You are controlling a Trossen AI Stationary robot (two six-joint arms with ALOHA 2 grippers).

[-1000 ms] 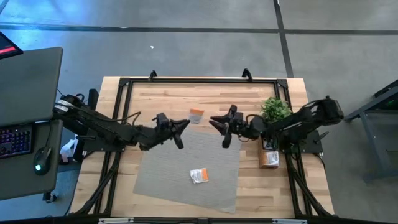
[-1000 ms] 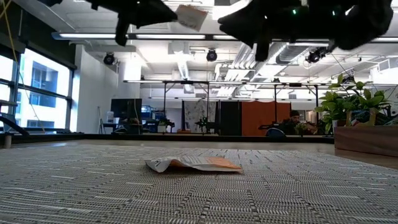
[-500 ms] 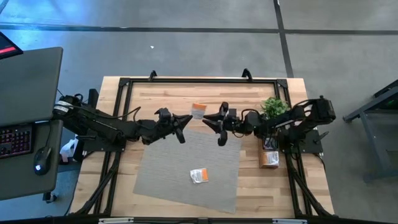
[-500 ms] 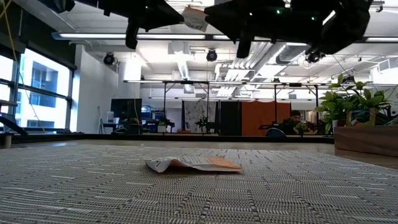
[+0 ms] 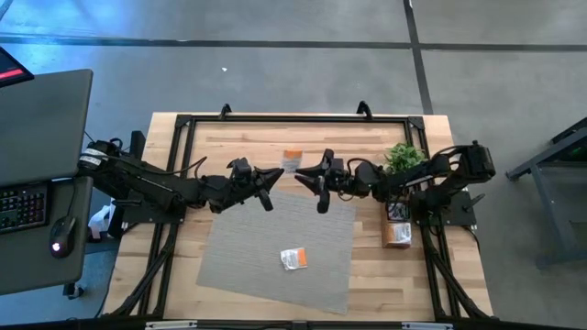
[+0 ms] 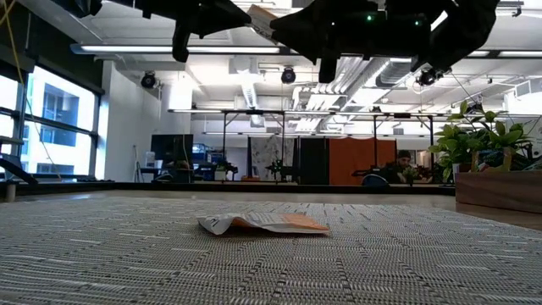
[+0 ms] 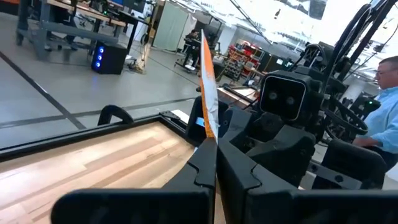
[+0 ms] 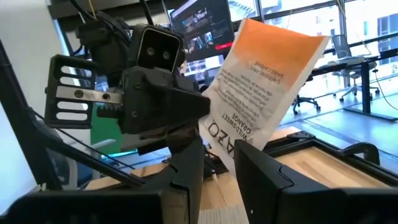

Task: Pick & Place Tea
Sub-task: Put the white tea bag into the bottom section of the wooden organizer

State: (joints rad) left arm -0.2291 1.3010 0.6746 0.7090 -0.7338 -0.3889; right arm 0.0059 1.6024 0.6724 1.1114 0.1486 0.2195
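Note:
One white-and-orange tea sachet (image 5: pixel 293 160) is up in the air over the far edge of the grey mat (image 5: pixel 248 266), with my left gripper (image 5: pixel 278 174) shut on it. In the right wrist view the sachet (image 8: pixel 261 81) stands up with its orange end on top. My right gripper (image 8: pixel 217 168) faces the left one, open, with one finger on each side of the sachet's lower corner; no touch shows. A second sachet (image 5: pixel 293 259) lies flat on the mat, also seen in the low view (image 6: pixel 262 224). My left gripper pinches the sachet's white lower end (image 7: pixel 209 134) between its two shut fingers. The fingers come in about level from the table's left. The sachet stands up above the fingertips, edge-on to that wrist camera, lifted well clear of the mat.
A small green potted plant (image 5: pixel 404 159) and a narrow wooden tray (image 5: pixel 397 226) stand at the table's right, beside the right arm. A black frame (image 5: pixel 275 119) runs along the table's far edge. A desk with a keyboard (image 5: pixel 23 206) stands left of the table.
My right gripper has moved toward the table's left, up to the held sachet, so its open fingers now flank the sachet's lower corner. My left gripper has carried the sachet a little toward the far edge, then kept still.

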